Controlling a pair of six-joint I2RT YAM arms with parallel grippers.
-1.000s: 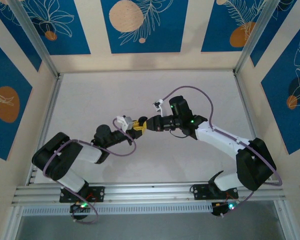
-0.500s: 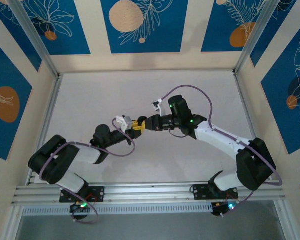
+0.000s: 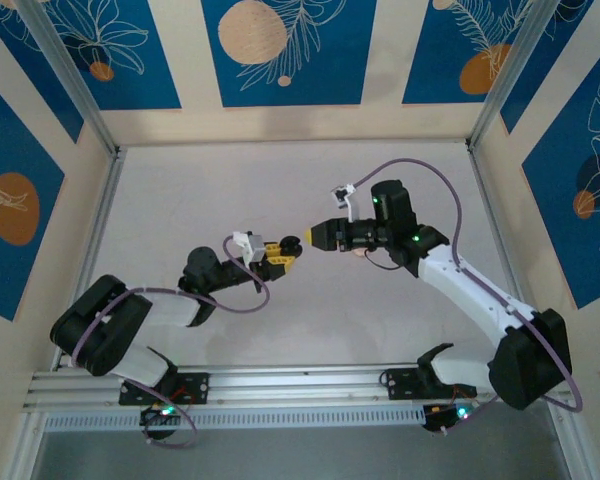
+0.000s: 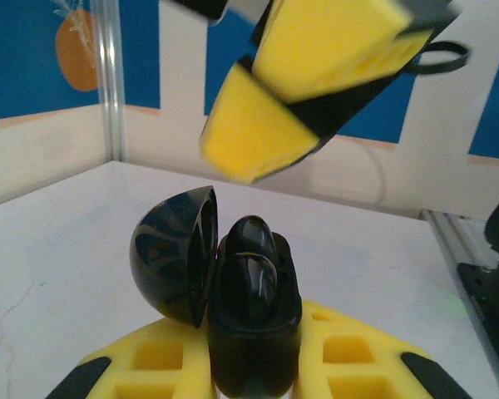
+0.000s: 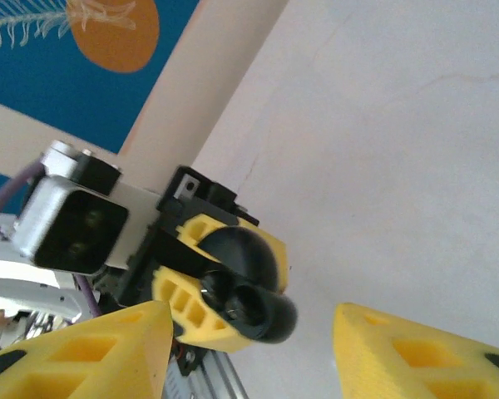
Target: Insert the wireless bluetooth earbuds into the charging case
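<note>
Two pincers faced each other over the pale counter (image 3: 180, 200). Left pincer (image 3: 279, 263): yellow fingers clamped narrow on the base of a glossy black clamshell charging case (image 4: 254, 332), its domed lid (image 4: 173, 259) hinged open to one side. Right pincer (image 5: 249, 353): yellow fingers spread wide and empty, standing apart from the case, tips aimed at it. Seen from the right wrist, two dark rounded shapes (image 5: 251, 306) sat side by side in the case body; could not tell whether these were the earbuds or bare wells. Right pincer's fingers appeared blurred in the left wrist view, above the case.
</note>
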